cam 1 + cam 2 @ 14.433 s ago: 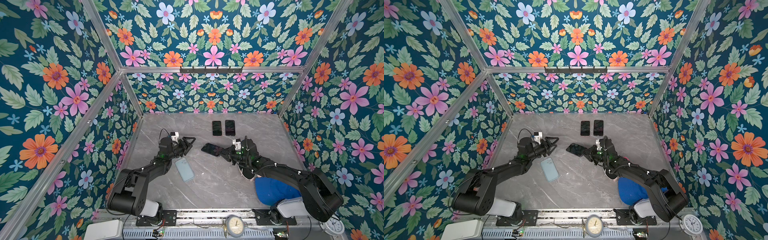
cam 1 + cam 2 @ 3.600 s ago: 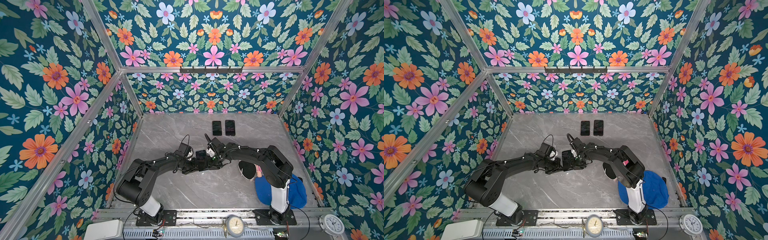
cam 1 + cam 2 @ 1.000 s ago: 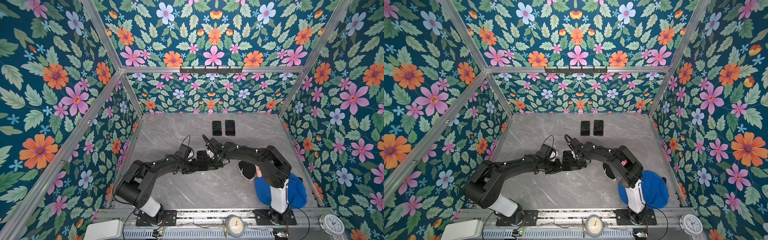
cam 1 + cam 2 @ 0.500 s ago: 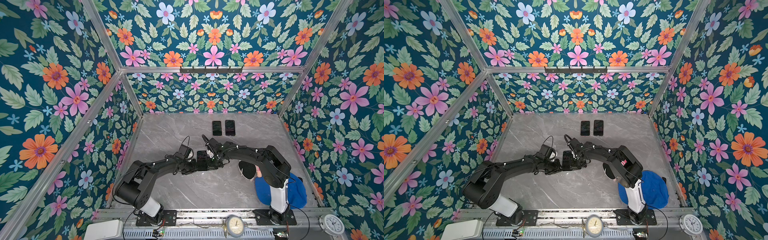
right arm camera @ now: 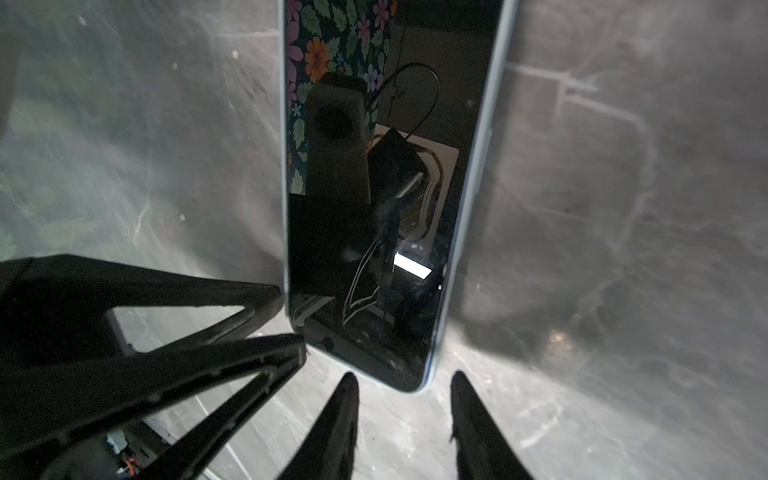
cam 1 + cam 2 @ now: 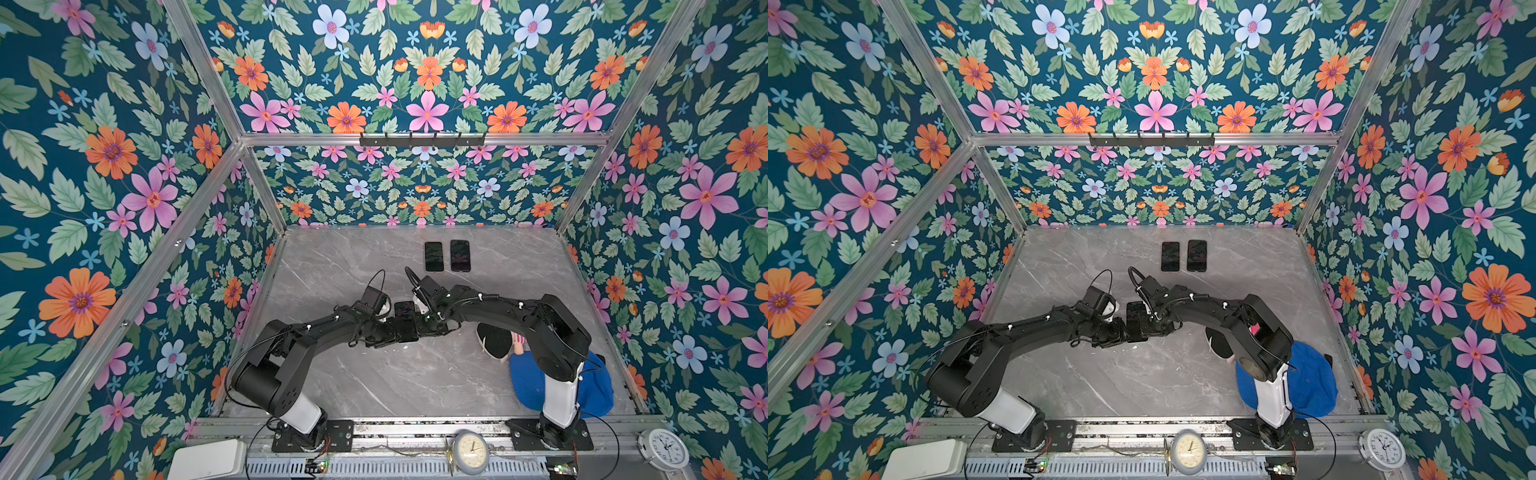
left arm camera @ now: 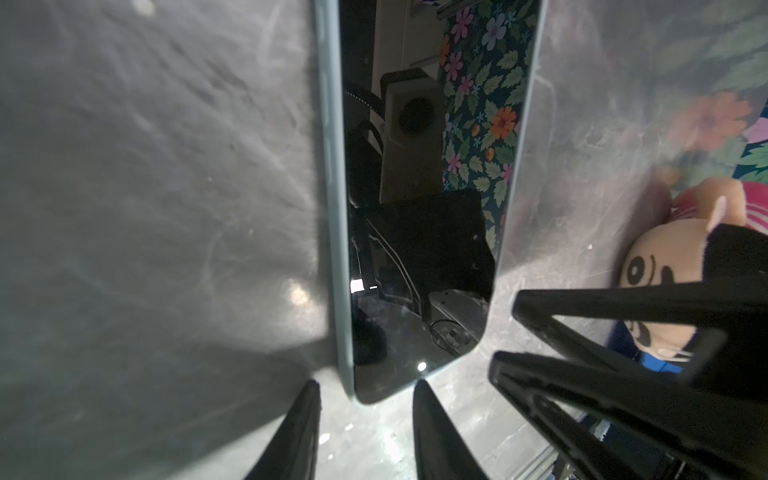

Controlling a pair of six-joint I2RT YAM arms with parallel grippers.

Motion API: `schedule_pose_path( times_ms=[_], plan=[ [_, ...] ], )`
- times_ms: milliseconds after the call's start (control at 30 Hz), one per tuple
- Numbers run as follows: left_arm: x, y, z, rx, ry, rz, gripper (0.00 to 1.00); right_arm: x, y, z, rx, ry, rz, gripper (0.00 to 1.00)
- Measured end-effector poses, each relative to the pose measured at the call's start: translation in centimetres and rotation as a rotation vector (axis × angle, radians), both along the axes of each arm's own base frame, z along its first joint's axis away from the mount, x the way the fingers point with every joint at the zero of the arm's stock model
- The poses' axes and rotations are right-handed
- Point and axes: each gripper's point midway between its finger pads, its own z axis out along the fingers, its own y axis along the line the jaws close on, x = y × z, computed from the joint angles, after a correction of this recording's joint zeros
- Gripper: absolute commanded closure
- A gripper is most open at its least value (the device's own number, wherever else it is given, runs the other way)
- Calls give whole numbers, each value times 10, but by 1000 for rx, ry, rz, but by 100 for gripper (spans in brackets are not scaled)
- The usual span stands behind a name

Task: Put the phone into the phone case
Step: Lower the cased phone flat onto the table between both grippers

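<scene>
Wrist views show the phone point(image 7: 415, 249) in its case point(image 7: 332, 208), flat on the table point(image 7: 166, 208); left gripper point(image 7: 366, 384) and right gripper point(image 5: 404, 374) part-open, empty.

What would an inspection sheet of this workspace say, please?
Surface: marble table, smudged.
Job's things: phone lies flat, screen up, apparently seated in the light blue phone case.
Clutter: two spare phones at the back; plush toy and blue cloth by the right arm's base.
Grippers: left gripper and right gripper both open, each at a corner of the phone's near end, gripping nothing.
Cables: wrist cables loop clear of the phone.
Surroundings: floral walls, aluminium frame, two clocks at the front.
</scene>
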Motion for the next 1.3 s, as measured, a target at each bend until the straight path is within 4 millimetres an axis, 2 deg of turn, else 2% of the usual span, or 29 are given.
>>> schedule_pose_path(
  times_ms=[200,400,633,767,867,967,1100,1200,1300],
  plan=[
    [-1,-5,-1,-33,5,-5,68,-5,0,-11,10,28,7,73],
    [-3,-6,-5,-45,21,6,79,-6,2,-14,27,40,0,79],
    [-3,-4,-6,-38,23,13,85,-6,0,-13,27,43,-16,87],
    [-3,-4,-5,-36,21,14,85,-6,-1,-12,26,40,-18,87],
    [-2,-3,-4,-26,15,18,83,-6,-2,-11,25,36,-19,78],
    [3,-3,0,-16,6,19,74,-5,-2,-4,33,27,-19,70],
    [28,-4,14,-28,-62,28,69,19,-7,12,29,-53,-33,65],
    [48,5,12,-21,-87,48,67,43,-6,21,25,-122,-30,61],
    [68,14,8,-16,-97,70,65,68,-7,19,39,-153,-40,60]
  ],
)
